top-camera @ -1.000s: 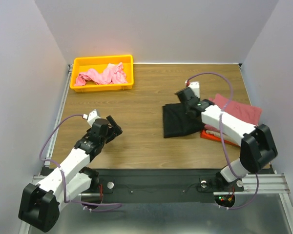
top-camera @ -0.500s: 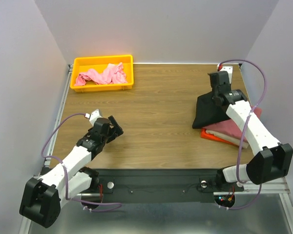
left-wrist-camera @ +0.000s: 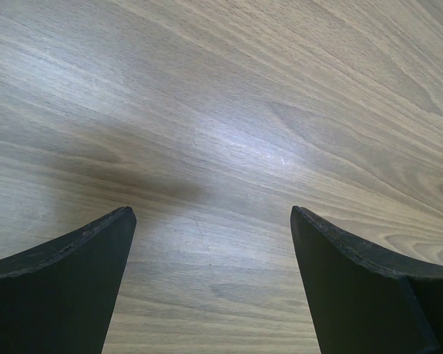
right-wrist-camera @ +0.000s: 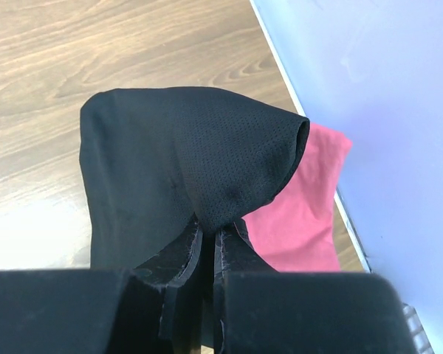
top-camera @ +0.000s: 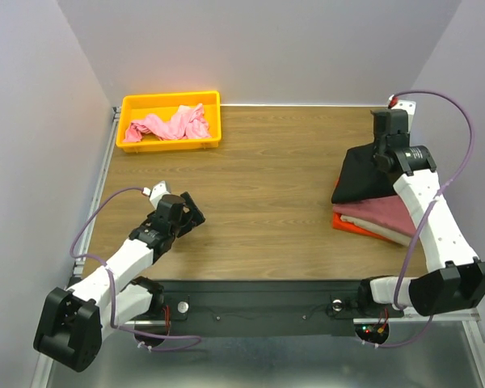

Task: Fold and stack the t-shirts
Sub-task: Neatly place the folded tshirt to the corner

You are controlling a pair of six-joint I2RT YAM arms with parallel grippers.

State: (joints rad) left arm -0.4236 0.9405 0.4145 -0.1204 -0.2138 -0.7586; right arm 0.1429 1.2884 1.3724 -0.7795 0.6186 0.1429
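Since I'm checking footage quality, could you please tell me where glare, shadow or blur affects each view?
Top external: even light, sharp throughout, faint shadows under the arms. Left wrist: pale glare on the table ahead of the open left claw, a dark shadow beside it. Right wrist: the weave of the black t-shirt is crisp, the right claw gripping it looks slightly soft.

Lighting bright, even, from overhead. Pale glare on table (left-wrist-camera: 258, 147) ahead of left gripper (left-wrist-camera: 212, 214), soft shadow nearer its fingers (left-wrist-camera: 74, 280). Weave of black tee (right-wrist-camera: 184, 155) sharp ahead of right gripper (right-wrist-camera: 207, 230); gripper base dark, blurred.
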